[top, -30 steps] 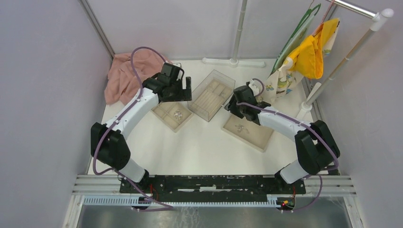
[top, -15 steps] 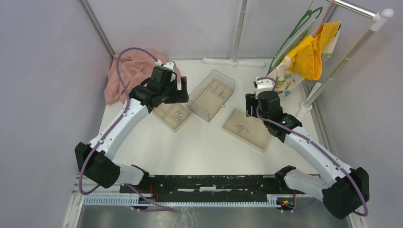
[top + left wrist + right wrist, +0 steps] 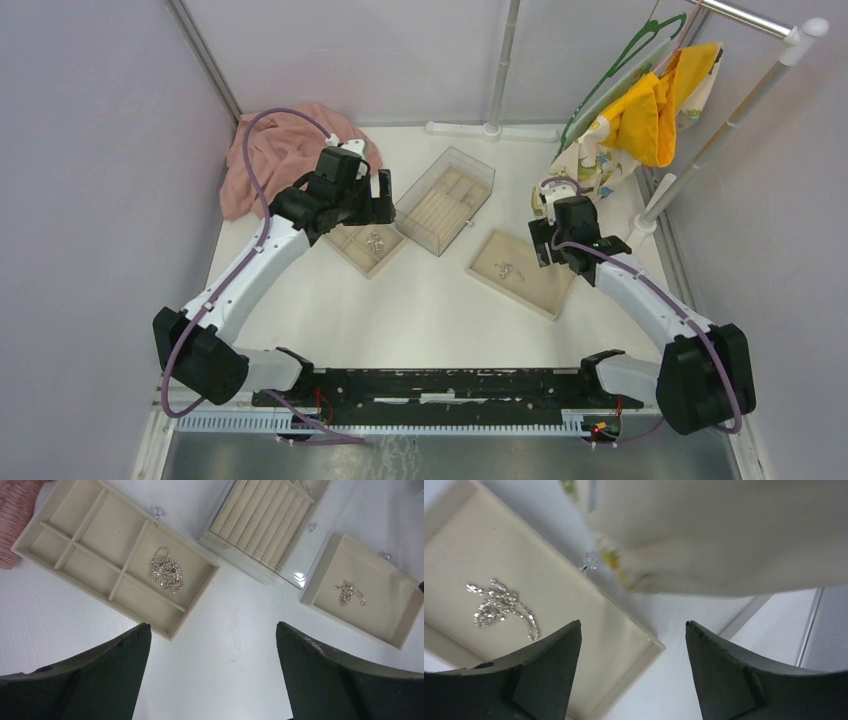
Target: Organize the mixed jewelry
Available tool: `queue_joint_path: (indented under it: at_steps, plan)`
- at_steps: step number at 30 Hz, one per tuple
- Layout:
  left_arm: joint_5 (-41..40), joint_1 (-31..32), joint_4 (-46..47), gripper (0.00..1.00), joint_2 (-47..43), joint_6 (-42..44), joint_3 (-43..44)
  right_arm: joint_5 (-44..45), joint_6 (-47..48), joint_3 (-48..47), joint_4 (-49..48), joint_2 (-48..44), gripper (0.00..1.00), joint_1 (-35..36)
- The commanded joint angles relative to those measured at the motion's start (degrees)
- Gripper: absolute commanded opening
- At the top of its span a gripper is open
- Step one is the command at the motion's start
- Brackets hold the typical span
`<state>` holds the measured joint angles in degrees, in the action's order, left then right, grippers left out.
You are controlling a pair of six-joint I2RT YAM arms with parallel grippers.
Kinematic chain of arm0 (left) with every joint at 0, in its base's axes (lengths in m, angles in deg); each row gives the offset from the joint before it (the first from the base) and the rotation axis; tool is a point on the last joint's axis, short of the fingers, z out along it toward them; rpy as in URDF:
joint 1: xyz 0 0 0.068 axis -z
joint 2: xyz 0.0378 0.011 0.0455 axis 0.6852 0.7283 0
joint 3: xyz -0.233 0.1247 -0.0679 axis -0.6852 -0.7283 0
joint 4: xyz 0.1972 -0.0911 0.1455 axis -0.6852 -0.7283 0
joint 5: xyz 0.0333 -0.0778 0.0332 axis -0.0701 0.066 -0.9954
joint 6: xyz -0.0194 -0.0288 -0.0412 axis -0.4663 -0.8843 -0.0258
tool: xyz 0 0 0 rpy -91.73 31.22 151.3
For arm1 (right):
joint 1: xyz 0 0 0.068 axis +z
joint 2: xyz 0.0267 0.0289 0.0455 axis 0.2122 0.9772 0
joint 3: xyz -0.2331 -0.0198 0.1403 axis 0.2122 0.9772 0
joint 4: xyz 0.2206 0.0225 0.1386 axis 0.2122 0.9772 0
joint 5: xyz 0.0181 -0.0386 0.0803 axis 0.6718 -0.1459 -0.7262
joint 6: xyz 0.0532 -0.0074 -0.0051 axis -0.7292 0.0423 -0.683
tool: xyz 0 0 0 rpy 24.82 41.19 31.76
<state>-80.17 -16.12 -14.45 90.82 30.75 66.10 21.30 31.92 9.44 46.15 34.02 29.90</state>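
Observation:
The mixed jewelry lies in two silver heaps. One tangle [image 3: 166,573] sits in a compartment of the divided beige tray [image 3: 50,535], also visible as the jewelry [image 3: 375,241] in that tray [image 3: 345,232]. A smaller chain cluster [image 3: 501,607] rests in the plain beige tray [image 3: 624,645], seen from above as the cluster [image 3: 508,269] in the plain tray [image 3: 535,285]. My left gripper [image 3: 212,626] hovers open over bare table beside the divided tray, holding nothing. My right gripper [image 3: 632,624] is open over the plain tray's far-right corner, holding nothing.
A clear plastic box [image 3: 445,200] with ridged beige inserts stands between the trays. A pink towel [image 3: 275,155] lies at the back left. Printed and yellow cloths [image 3: 650,110] hang from a rack at the right, close behind my right gripper [image 3: 541,245]. A white stand [image 3: 495,125] is at the back.
The right gripper has swung from the plain tray's far-left side to its right corner while its jaws opened wider. The left wrist shifted slightly left and stayed open.

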Motion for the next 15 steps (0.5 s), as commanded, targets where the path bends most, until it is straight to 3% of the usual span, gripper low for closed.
queue_joint_path:
  at_steps: [1,15]
  plan:
    - [0.8,0.1,2.3,1.00,-0.5,-0.3,0.2,-4.9,2.4,-0.4,-0.1,4.2,0.82,-1.7]
    - [0.9,0.1,2.9,1.00,1.7,0.0,0.0,-10.2,3.4,-2.6,-6.3,15.3,0.82,-3.4]
